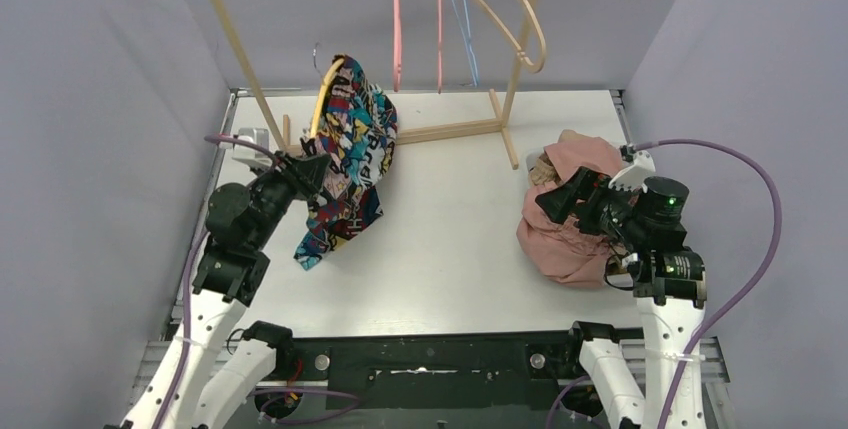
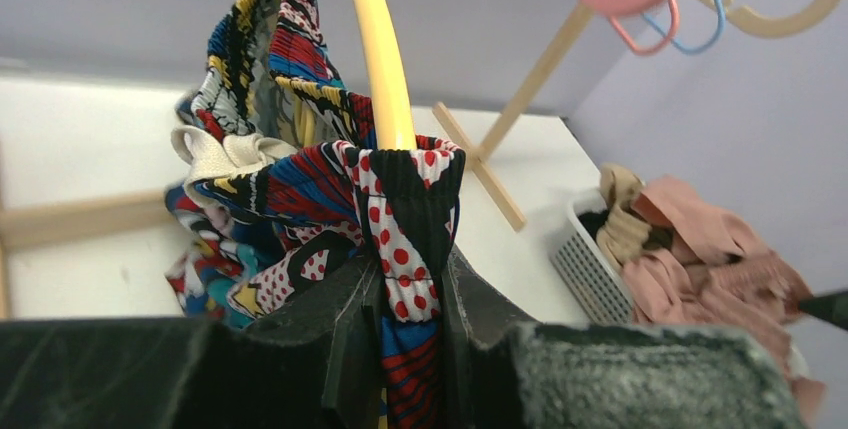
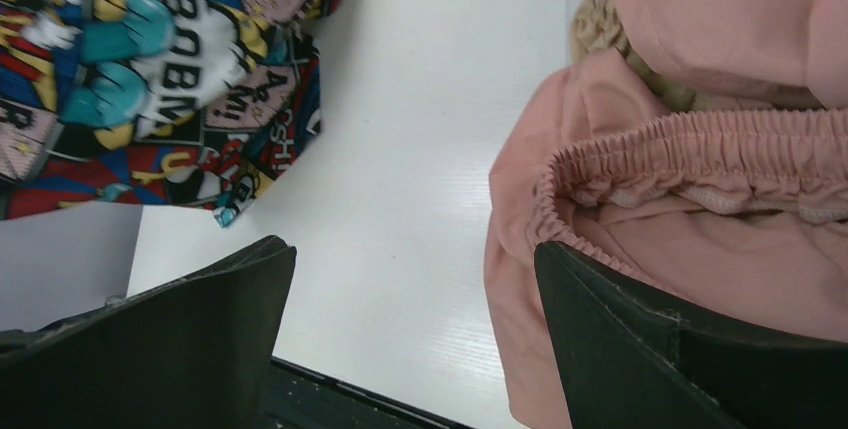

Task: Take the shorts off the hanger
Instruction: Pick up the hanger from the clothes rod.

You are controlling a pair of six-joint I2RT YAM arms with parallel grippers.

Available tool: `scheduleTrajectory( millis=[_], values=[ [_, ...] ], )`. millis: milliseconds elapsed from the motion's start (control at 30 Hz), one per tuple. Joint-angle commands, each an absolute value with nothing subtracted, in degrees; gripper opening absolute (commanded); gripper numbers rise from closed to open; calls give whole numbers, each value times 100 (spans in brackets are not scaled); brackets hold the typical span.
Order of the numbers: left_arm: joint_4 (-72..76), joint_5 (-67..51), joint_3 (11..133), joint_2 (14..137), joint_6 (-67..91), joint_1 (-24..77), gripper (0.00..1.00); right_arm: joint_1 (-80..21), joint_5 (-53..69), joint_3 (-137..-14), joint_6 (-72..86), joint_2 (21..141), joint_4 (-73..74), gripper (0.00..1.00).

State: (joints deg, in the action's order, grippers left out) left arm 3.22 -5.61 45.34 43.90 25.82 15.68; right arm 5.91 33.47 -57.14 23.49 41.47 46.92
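Left hand (image 2: 405, 299) is pinched nearly closed on a fold of the comic-print shorts (image 1: 350, 149), gripping just under the red-dotted waistband. That waistband is looped over the yellow hanger (image 2: 378, 49), so the shorts are not off it yet. The rest of the cloth drapes down towards the bench (image 1: 450, 239), with the lower hem hanging above the white top. Right hand (image 3: 412, 279) has its jaws spread wide with nothing between them. It hovers at the edge of the pink shorts (image 3: 700, 199), one finger right by the gathered waistband; can't tell whether they touch. The pink pair is heaped on the right side of the bench, with beige shorts (image 2: 620, 219) beside it. The bench is plain white, boxed in by pale lilac-grey walls (image 1: 100, 99). A wooden rack (image 1: 520, 39) stands at the back carrying bare pink hangers (image 1: 396, 19) and a blue hanger (image 1: 463, 19). Only the left wrist view shows a white slotted basket (image 2: 590, 269) under the heap. Only the right wrist view shows the pink waistband's elastic gathers close up. The overhead view hides both under the right arm.
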Motion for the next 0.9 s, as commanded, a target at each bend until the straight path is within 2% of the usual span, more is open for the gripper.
scheduleTrajectory(
  millis=[0, 133, 300, 500, 700, 867],
  values=[
    [292, -1127, 4048, 3631, 3237, 1596, 0, 546, 3893, -5663, 2686, 3886, 3739, 95],
    [-560, -1375, 3797, 3394, 3471, 1623, 0, 532, 4172, -5513, 2874, 3717, 3346, 95],
    [-810, -2057, 3517, 3276, 3584, 1725, 0, 520, 4524, -5206, 3299, 3639, 2817, 96],
    [-1221, -2307, 3334, 3071, 3509, 1919, 0, 451, 4799, -5198, 3463, 3681, 2781, 96],
    [-889, -2114, 3079, 3093, 3734, 2405, 0, 248, 4811, -4969, 3931, 3636, 2448, 97],
    [-905, -1419, 3147, 3406, 3526, 3441, 0, -524, 4314, -4831, 4239, 3796, 2099, 96]
  ],
)
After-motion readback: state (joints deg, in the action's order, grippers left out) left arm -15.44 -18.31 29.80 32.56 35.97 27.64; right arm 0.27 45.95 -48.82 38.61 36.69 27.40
